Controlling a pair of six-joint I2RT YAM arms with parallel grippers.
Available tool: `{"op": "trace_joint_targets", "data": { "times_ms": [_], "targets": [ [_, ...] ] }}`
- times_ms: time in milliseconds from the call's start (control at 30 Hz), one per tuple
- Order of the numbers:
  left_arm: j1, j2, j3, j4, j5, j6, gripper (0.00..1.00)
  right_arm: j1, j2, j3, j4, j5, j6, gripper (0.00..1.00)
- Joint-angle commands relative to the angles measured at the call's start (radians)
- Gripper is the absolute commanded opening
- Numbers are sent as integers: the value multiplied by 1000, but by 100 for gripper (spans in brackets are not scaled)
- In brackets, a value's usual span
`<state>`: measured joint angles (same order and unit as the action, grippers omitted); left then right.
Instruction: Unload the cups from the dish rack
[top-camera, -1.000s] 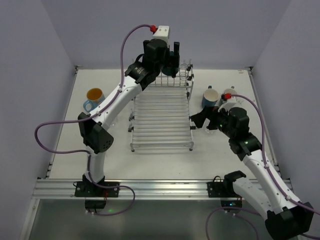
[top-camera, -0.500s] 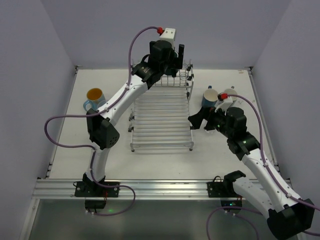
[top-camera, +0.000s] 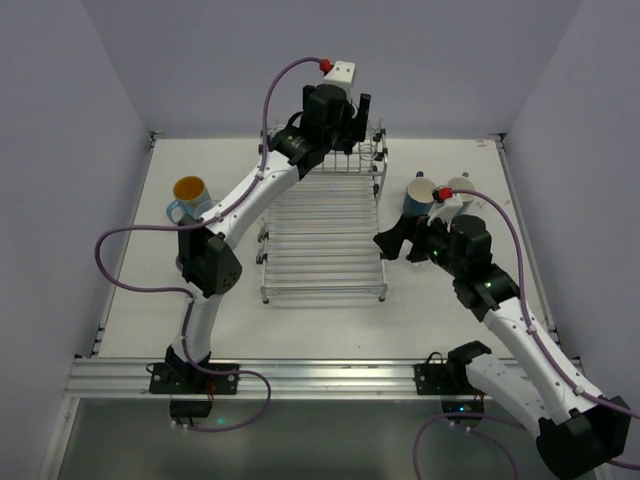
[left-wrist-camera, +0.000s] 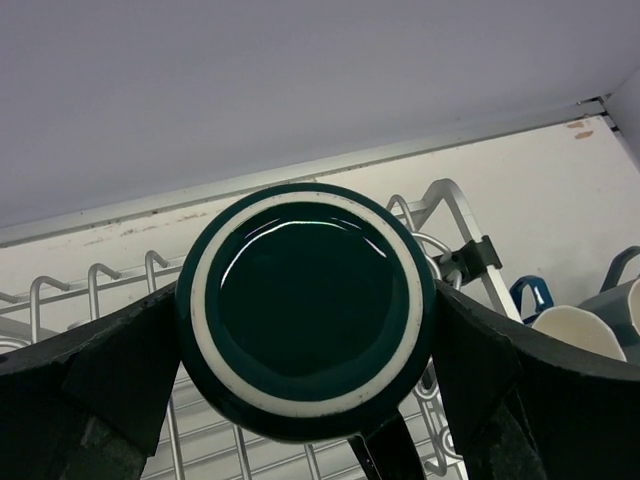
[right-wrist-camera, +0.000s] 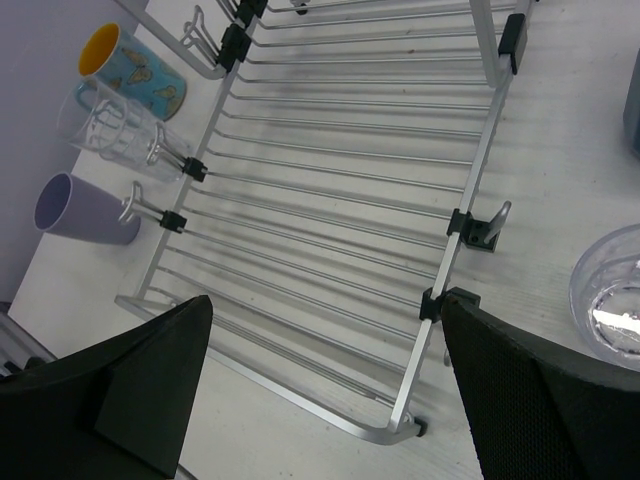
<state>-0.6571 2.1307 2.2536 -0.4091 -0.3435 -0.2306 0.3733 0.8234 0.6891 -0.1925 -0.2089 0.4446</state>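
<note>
My left gripper (top-camera: 346, 116) is over the raised rear tier of the silver dish rack (top-camera: 325, 240). It is open around a teal mug (left-wrist-camera: 305, 305), whose round base with a white ring faces the left wrist camera. My right gripper (top-camera: 396, 240) is open and empty above the rack's right rail (right-wrist-camera: 455, 250). A light blue mug with orange inside (top-camera: 188, 194), a clear tumbler (right-wrist-camera: 115, 135) and a purple cup (right-wrist-camera: 80, 212) stand on the table left of the rack. A dark blue mug (top-camera: 419, 196) stands to its right.
A second cup with a white inside (top-camera: 459, 189) stands beside the dark blue mug. A clear glass (right-wrist-camera: 608, 300) sits on the table just right of the rack. The rack's flat slatted tray (right-wrist-camera: 330, 190) holds nothing. Walls close in the table on three sides.
My left gripper has shifted a little right along the rear tier to the teal mug. My right gripper has edged left toward the rack's right rail.
</note>
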Motion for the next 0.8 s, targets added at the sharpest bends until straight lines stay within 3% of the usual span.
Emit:
{"op": "trace_joint_targets", "data": {
  "times_ms": [0, 100, 133, 233, 533, 633, 733, 767],
  "targets": [
    [1, 29, 29, 44, -28, 39, 98, 10, -24, 10, 44, -3, -3, 99],
    [2, 29, 29, 55, -52, 56, 80, 12, -33, 15, 44, -3, 0, 99],
    [1, 25, 24, 59, -57, 57, 67, 12, -38, 15, 44, -6, 3, 99],
    [1, -20, -25, 116, -51, 62, 51, 15, -41, 20, 53, -9, 8, 99],
    [2, -193, -49, 200, 109, -4, 39, 19, -30, 10, 183, -24, 153, 99],
    [1, -294, -115, 219, 207, -70, 38, 19, -53, -23, 370, -101, 265, 99],
    [2, -452, -311, 303, 323, -172, 36, 21, -85, -71, 534, -148, 383, 99],
    [1, -544, -451, 379, 362, -208, 35, 21, -99, -83, 568, -152, 434, 99]
  ]
}}
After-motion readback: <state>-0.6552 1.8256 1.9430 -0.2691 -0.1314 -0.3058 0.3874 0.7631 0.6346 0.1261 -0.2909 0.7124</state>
